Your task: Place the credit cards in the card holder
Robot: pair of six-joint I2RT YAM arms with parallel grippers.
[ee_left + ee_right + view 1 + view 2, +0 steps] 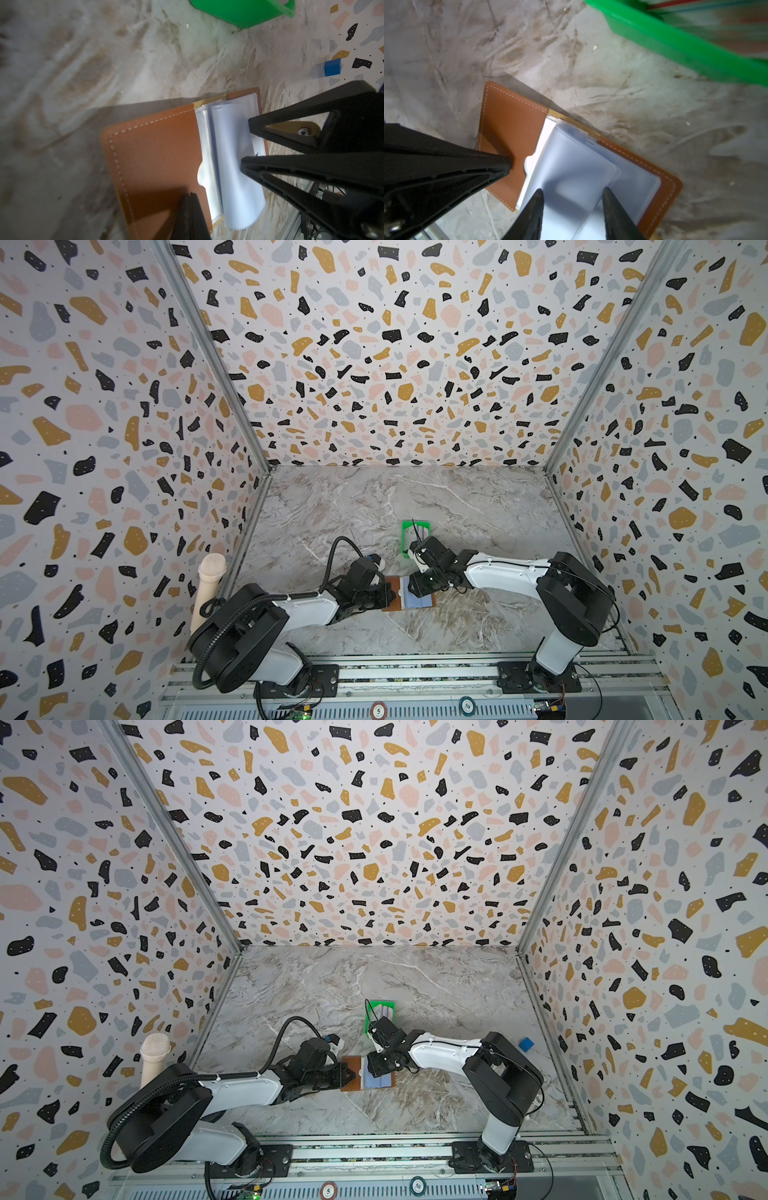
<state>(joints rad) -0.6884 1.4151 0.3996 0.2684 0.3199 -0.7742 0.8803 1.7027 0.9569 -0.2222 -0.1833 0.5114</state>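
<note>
The tan card holder (395, 600) (353, 1080) lies open on the marble table between both arms. My left gripper (190, 194) (388, 594) is shut, its tip pressing on the left brown flap (510, 126). My right gripper (572, 192) (246, 145) is open, its fingertips (538, 193) down on a bowed bluish plastic sleeve (577, 166) (230, 145) on the holder's right half. The credit cards (384, 1011) sit in the green tray (405, 531) behind the holder. In the right wrist view they show only as a blur (720, 22).
A small blue cube (526, 1044) (332, 67) lies by the right wall. A beige microphone-like post (210, 580) stands at the left wall near my left arm's base. The green tray (245, 12) (675, 43) is close behind the right wrist.
</note>
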